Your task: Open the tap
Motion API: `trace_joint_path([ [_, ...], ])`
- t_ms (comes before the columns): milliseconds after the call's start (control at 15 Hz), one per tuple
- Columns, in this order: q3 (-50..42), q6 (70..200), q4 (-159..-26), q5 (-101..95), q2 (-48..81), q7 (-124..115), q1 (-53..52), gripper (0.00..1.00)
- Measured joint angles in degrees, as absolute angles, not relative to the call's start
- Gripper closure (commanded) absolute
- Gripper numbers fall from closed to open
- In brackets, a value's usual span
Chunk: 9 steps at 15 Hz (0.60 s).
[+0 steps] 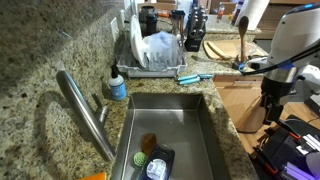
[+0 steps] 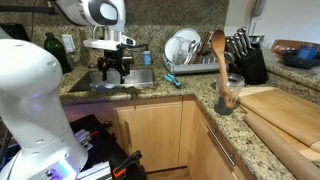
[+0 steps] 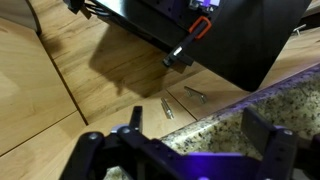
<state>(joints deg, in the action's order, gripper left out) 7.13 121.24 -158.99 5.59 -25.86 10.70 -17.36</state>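
Note:
The tap (image 1: 85, 112) is a long brushed-steel spout that slants over the far side of the sink (image 1: 200, 140), with a short lever (image 1: 101, 106) near its base. My gripper (image 1: 272, 98) hangs at the near side of the sink, over the counter's front edge and well away from the tap. In an exterior view it (image 2: 115, 68) is above the sink area, and I cannot make out the tap there. In the wrist view the two fingers (image 3: 197, 135) stand apart with nothing between them, above the granite edge (image 3: 225, 125) and the cabinet doors.
A blue-labelled soap bottle (image 1: 118, 86) stands beside the tap. A dish rack (image 1: 160, 52) with plates is behind the sink. A few things lie in the sink (image 1: 155, 165). A jar with a wooden spoon (image 2: 225, 88), a knife block (image 2: 246, 58) and a cutting board (image 2: 285, 110) stand on the counter.

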Motion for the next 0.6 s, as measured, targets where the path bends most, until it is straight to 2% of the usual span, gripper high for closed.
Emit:
trace_joint_path([
  [200, 10.07, 130.87, -159.08, 5.26, -24.36, 7.54, -17.95, 0.0],
  [467, 21.37, 149.69, -157.59, 2.39, -17.6, -1.6, -22.8, 0.0],
  [600, 26.82, 158.28, -154.69, -6.22, -13.2, -9.88, -21.97, 0.0],
])
